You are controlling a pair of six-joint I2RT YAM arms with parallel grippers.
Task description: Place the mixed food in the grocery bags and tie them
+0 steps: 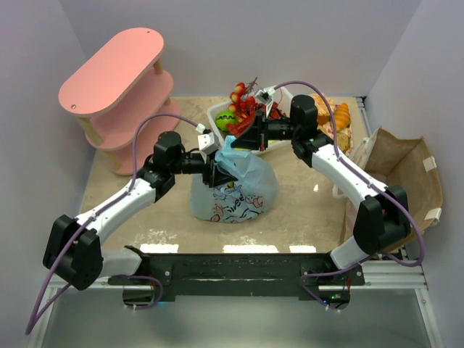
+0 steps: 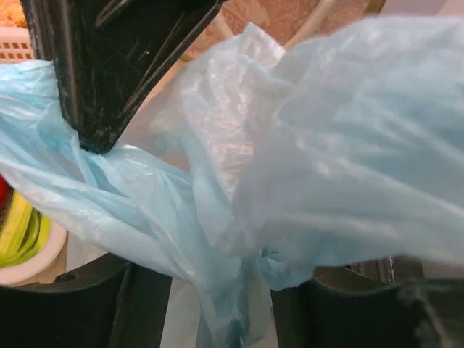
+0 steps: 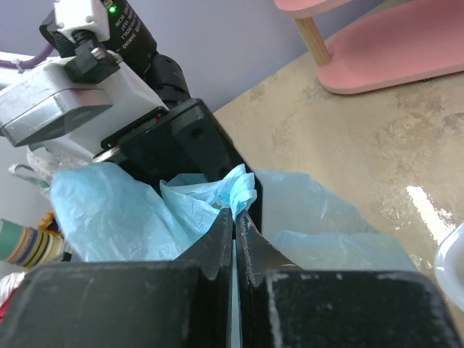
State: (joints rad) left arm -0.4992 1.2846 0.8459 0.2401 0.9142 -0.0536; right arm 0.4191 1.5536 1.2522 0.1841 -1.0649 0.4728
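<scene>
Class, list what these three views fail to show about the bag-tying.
1. Blue bag contents: top view, printed plastic hides them.
2. Left end effector grip: left wrist view, bunched plastic hides where its jaws meet.
3. Basket contents: top view, right arm partly covers them.

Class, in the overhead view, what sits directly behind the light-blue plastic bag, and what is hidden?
A white basket holding a green toy and red toys. The right gripper and the bag cover its near side, hiding other contents.
</scene>
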